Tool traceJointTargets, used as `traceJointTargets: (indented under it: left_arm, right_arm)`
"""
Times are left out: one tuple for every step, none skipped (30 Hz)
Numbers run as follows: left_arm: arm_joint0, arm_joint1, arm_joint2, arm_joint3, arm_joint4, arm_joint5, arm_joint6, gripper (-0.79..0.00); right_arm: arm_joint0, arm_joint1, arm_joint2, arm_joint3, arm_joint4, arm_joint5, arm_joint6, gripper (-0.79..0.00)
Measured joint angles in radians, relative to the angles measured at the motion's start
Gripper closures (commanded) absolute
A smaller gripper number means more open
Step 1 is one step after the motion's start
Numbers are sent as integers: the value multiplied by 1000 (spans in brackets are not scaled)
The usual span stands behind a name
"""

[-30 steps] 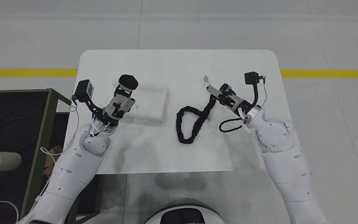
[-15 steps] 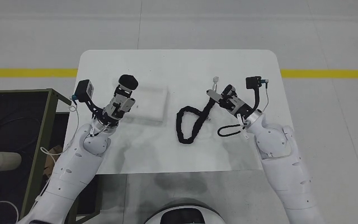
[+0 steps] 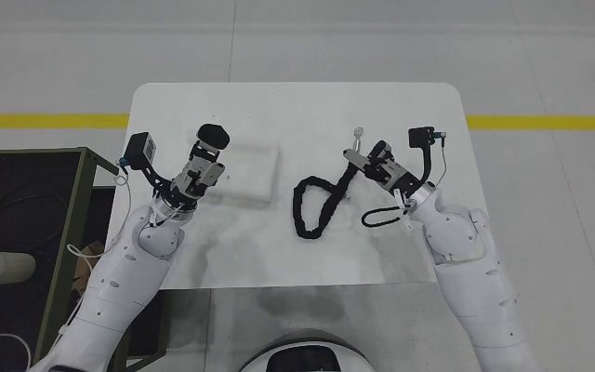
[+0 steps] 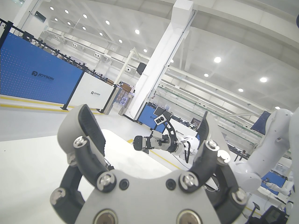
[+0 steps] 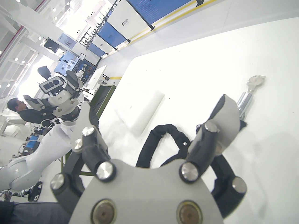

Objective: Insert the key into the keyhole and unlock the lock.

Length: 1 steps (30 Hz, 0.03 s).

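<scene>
Shifted toward 3 o'clock, our right pincer [image 3: 365, 153] gapes wide beside the chain lock [image 3: 311, 205] and its key [image 3: 358, 133], squaring, we judge, to grip it; left pincer [image 4: 144, 117] hangs wide.

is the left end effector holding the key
No, the left end effector is open and holds nothing.

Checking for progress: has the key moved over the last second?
Yes. The key has shifted to the right, away from the white block, and has held still for the last half second.
</scene>
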Motion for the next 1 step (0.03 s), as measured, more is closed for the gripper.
traceJointTargets:
  left_arm:
    - [0,0,0,0,0,0,0,-784]
  right_arm:
    - [0,0,0,0,0,0,0,-784]
